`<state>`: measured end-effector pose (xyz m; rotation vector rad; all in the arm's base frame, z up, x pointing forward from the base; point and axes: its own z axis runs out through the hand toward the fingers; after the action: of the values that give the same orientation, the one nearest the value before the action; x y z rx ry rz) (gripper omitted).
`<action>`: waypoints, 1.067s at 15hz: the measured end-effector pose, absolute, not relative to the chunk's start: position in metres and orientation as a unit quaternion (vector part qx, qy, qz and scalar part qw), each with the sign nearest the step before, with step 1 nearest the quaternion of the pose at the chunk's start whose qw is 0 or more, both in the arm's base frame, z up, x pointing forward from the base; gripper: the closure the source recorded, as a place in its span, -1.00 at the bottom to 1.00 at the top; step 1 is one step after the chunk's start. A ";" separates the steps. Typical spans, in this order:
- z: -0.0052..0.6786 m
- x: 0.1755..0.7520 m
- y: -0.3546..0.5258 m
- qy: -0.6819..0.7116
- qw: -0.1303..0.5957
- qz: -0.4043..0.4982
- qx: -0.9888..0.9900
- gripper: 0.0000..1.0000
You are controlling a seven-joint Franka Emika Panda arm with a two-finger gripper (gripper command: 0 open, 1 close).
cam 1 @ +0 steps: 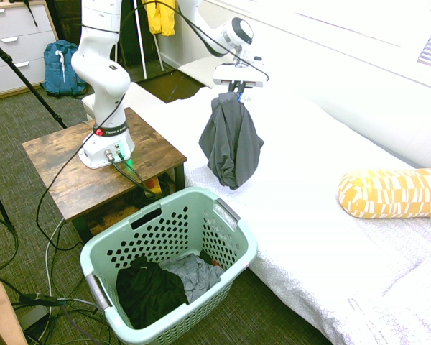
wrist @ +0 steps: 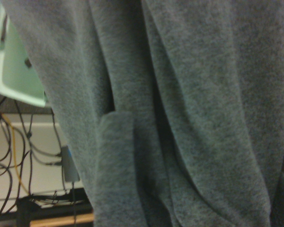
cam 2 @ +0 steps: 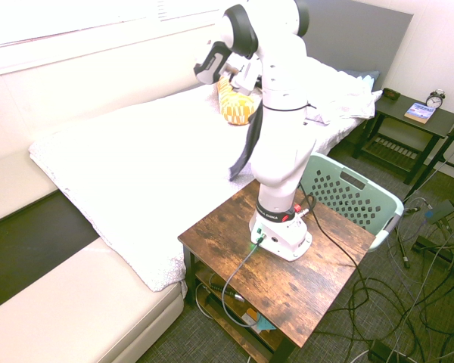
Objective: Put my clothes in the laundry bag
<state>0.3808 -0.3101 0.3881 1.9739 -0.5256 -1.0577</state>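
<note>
The first exterior view shows the pincer (cam 1: 236, 88) clamped on the top of the clothes (cam 1: 231, 146), a dark charcoal-grey garment of soft, matte fabric that hangs in long loose folds, bunched narrow at the grip and swelling into a rounded drape below. Its lowest fold seems to brush the bed (cam 1: 309, 208), though I cannot tell whether it truly touches; the bed's white cover has a fine bumpy, quilted texture. The laundry bag (cam 1: 233, 244) stands on the carpet just beside the bed's edge and below the hanging garment: a mint-green plastic basket, rectangular with rounded corners, its walls pierced by rows of diamond-shaped holes, with grey handles on its short ends. Inside it lie a crumpled black garment (cam 1: 148, 291) and a lighter grey cloth (cam 1: 194, 273). A cylindrical yellow pillow (cam 1: 391, 192) with a white broken-stripe pattern lies on the bed, well apart from the garment. The arm's base sits on a rustic brown wooden table (cam 1: 65, 176) with a worn, mottled grain; a band of small lettering rings the base, too small to read. In the wrist view the knit weave of the clothes (wrist: 180, 113) fills nearly everything, fuzzy and heathered, with a corner of the mint laundry bag (wrist: 19, 80) at one side.
</note>
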 end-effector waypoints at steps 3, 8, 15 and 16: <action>0.420 0.273 -0.364 -0.266 0.398 -0.468 0.743 1.00; 0.365 0.156 -0.396 -0.307 0.397 -0.490 0.713 1.00; 0.220 0.128 -0.416 -0.318 0.436 -0.461 0.704 -1.00; 0.215 0.127 -0.420 -0.319 0.435 -0.464 0.702 -1.00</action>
<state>0.1271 -0.4204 0.2149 1.7477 -0.7937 -1.1561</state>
